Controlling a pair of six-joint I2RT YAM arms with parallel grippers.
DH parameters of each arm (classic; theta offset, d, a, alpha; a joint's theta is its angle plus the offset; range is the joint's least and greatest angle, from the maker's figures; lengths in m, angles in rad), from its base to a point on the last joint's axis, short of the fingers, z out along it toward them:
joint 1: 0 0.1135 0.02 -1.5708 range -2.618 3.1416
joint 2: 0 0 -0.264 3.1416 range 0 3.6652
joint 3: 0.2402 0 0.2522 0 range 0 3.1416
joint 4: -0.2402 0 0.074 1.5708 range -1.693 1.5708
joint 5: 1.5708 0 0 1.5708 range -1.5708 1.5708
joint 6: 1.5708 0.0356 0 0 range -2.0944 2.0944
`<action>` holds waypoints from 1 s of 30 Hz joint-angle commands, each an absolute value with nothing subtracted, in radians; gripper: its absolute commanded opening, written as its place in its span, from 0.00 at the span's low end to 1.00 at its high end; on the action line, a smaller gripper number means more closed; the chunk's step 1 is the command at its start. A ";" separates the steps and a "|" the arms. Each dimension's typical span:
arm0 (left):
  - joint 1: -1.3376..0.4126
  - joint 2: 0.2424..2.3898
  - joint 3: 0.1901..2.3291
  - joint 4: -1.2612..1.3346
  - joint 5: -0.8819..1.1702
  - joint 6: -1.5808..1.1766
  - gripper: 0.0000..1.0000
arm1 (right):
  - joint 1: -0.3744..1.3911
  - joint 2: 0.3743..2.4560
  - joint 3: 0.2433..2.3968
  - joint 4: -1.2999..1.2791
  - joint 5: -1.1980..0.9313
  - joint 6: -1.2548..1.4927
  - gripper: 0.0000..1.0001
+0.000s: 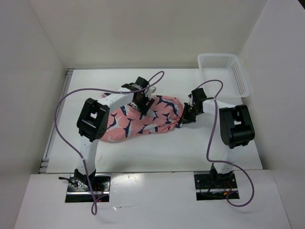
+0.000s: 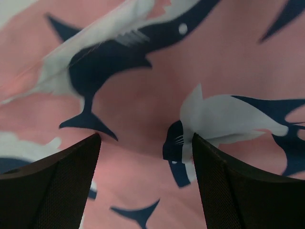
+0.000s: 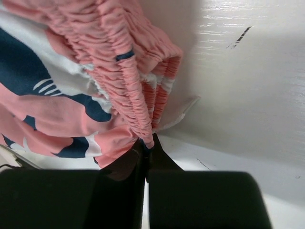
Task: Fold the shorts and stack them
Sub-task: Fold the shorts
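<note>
Top external view: the shorts [image 1: 153, 123] lie spread and slightly rumpled across the middle of the table [image 1: 167, 152], between the two arms. The gathered waist end points toward the right arm and the leg end toward the left. A white mesh basket [image 1: 242, 81] sits in the far right corner, well apart from the cloth.

The left gripper [image 1: 142, 104] is down over the middle of the shorts. In the left wrist view its fingers [image 2: 62, 191] stand wide apart with nothing between them but printed fabric [image 2: 143, 95] close below. Whether the tips actually touch the cloth cannot be told.

The right gripper [image 1: 183, 119] is at the waist end. In the right wrist view its jaws are clenched on the ruffled elastic waistband [image 3: 128, 76], pinching a thin edge of it just above the white tabletop [image 3: 248, 95].

By the look of it the fold is only beginning: the garment appears to be a single flat layer, with no half laid over the other and nothing stacked. The step in hand seems to be securing both grips.

The next move likely calls for the left jaws to close on the cloth, or press it down as an anchor. The right arm would then lift the waistband and carry it over toward the leg end. The fabric is soft and will sag, so the lift should be high enough to clear the lower layer, and slow enough that the slim pinch does not slip
</note>
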State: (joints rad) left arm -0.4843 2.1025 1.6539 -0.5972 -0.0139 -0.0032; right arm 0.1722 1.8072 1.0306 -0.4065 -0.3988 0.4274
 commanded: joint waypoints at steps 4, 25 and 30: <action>-0.512 2.186 1.677 -0.543 -0.072 0.000 0.85 | 0.179 1.779 1.025 -0.360 -0.350 0.377 0.00; -0.540 2.247 1.658 -0.511 -0.104 0.000 0.86 | 0.169 1.675 1.097 -0.425 -0.427 0.098 0.97; -0.549 2.247 1.658 -0.511 -0.113 0.000 0.86 | 0.169 1.769 1.178 -0.385 -0.241 0.227 0.88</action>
State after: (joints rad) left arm -0.5316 2.1818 1.6760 -0.5079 -0.0814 -0.0040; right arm 0.1722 1.7218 1.1076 -0.4511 -0.3721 0.1448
